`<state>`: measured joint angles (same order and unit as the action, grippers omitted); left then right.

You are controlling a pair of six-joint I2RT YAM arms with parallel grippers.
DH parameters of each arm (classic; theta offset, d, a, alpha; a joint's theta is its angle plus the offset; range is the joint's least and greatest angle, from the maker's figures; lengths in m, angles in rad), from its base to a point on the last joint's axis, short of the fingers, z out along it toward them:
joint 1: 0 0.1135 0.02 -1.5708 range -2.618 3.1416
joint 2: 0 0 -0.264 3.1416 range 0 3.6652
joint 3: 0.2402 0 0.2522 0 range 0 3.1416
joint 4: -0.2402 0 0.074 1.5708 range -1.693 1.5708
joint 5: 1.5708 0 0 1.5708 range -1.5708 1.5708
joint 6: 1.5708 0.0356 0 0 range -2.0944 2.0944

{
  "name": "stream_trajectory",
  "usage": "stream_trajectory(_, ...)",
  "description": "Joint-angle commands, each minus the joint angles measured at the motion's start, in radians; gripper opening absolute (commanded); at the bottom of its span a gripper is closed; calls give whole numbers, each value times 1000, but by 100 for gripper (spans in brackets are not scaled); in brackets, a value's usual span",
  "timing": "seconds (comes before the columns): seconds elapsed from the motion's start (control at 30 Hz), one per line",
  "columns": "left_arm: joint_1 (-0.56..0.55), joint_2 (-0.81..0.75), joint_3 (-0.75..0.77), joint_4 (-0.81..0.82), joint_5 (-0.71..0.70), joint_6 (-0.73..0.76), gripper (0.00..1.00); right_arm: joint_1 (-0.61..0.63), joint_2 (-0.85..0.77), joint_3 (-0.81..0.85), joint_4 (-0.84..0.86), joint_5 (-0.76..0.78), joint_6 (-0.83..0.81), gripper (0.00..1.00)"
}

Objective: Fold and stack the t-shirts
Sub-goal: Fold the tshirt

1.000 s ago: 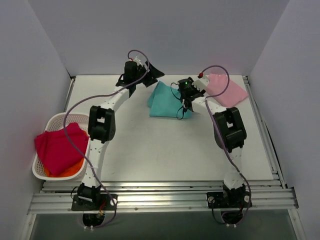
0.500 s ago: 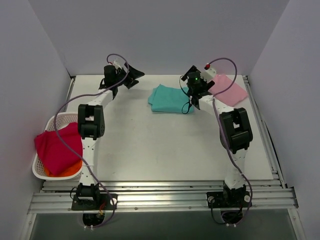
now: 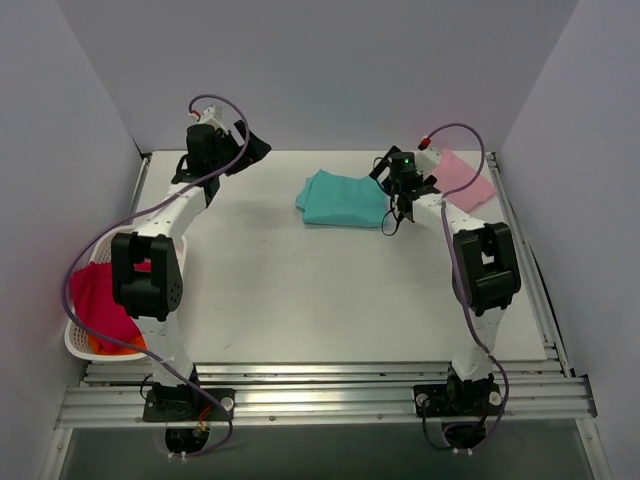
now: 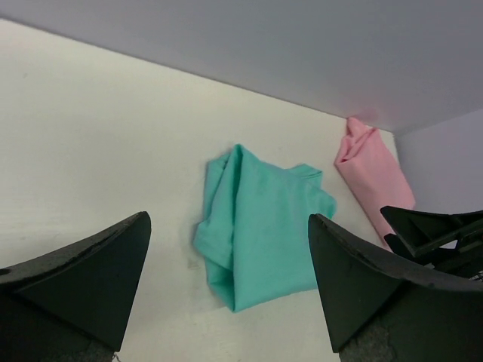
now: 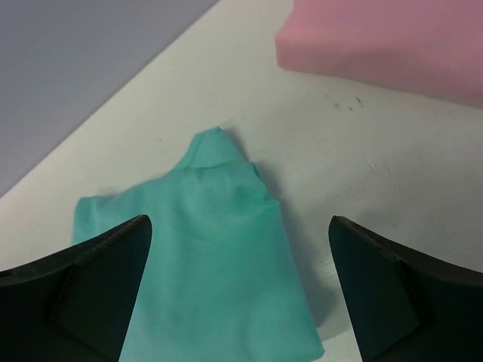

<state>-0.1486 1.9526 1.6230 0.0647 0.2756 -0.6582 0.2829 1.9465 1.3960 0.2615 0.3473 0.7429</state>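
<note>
Lit brightly and evenly by diffuse light from above. Casts only soft, narrow shadows along the edges of the teal shirt [image 5: 204, 264] and under the near edge of the pink shirt [image 5: 392, 45] on the white table [image 3: 300, 290]. Renders the overhead view sharp across the whole field, with the walls [image 3: 80, 120] shaded lilac-grey. Shows the dark fingers [image 4: 83, 279] fairly sharp at the lower corners of both wrist views. Softens the cloth folds slightly in the left wrist view.
</note>
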Motion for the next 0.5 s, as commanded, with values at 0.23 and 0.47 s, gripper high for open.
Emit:
stream_trajectory(0.23, -16, -118, -68, -109, -110, 127, 94, -79, 239, 72, -77, -427, 23, 100)
stream_trajectory(0.47, -16, -116, -87, -83, -98, 115, 94, -71, 264, 35, -51, -467, 53, 100)
